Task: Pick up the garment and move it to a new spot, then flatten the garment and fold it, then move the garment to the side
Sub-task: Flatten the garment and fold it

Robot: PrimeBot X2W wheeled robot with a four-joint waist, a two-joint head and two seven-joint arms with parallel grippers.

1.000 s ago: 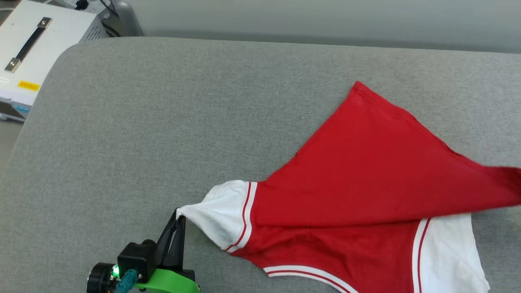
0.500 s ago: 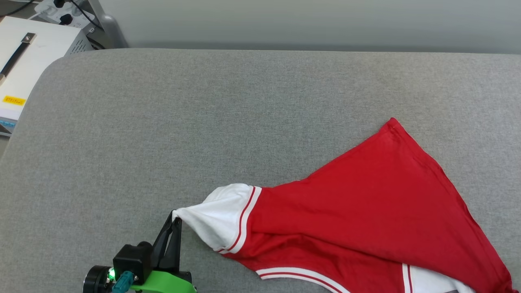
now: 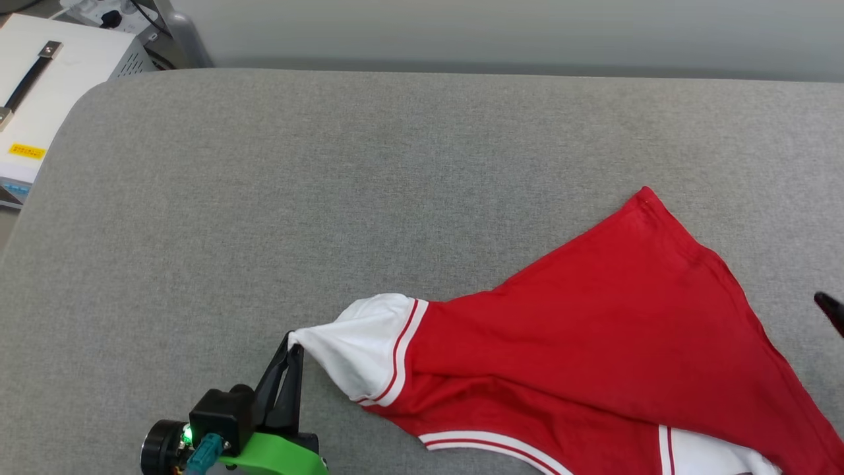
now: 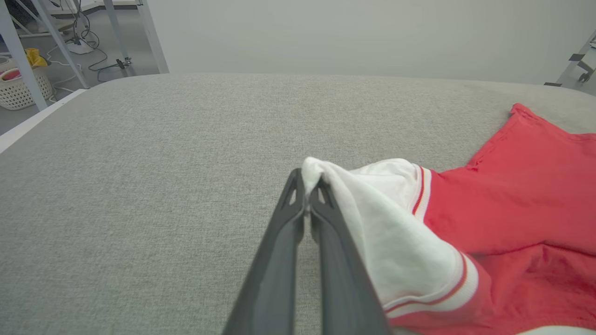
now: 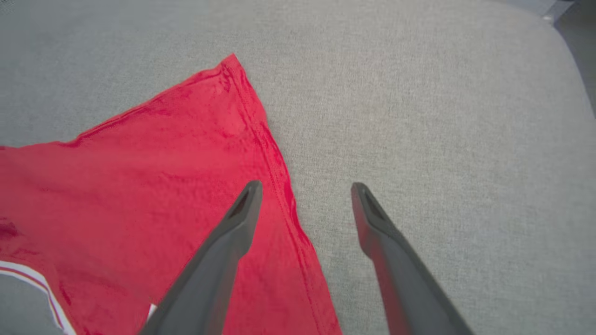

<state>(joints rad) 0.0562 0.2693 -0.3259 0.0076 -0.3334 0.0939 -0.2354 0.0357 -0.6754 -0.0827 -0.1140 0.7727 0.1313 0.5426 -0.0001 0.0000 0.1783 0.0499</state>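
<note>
The garment (image 3: pixel 593 330) lies on the grey table, plain red side up, with a white sleeve (image 3: pixel 359 346) pulled out to the left. My left gripper (image 3: pixel 293 342) is shut on that sleeve's tip, and the left wrist view shows the white cloth (image 4: pixel 372 223) pinched at the left gripper (image 4: pixel 306 179). My right gripper (image 5: pixel 305 186) hovers open over the garment's red hem edge (image 5: pixel 274 167), holding nothing. One of its dark fingertips (image 3: pixel 832 310) shows at the right edge of the head view. A second white sleeve (image 3: pixel 705 455) peeks out under the red cloth.
The padded grey table (image 3: pixel 264 198) stretches wide to the left and back. A white equipment case (image 3: pixel 46 86) with a black handle stands beyond the table's far left corner. Past it are metal legs, cables and a basket (image 4: pixel 21 88) on the floor.
The right gripper has opened and let go of the red hem. The stretched red cloth has dropped and now lies flat. The left gripper keeps its hold. The head camera has shifted.
</note>
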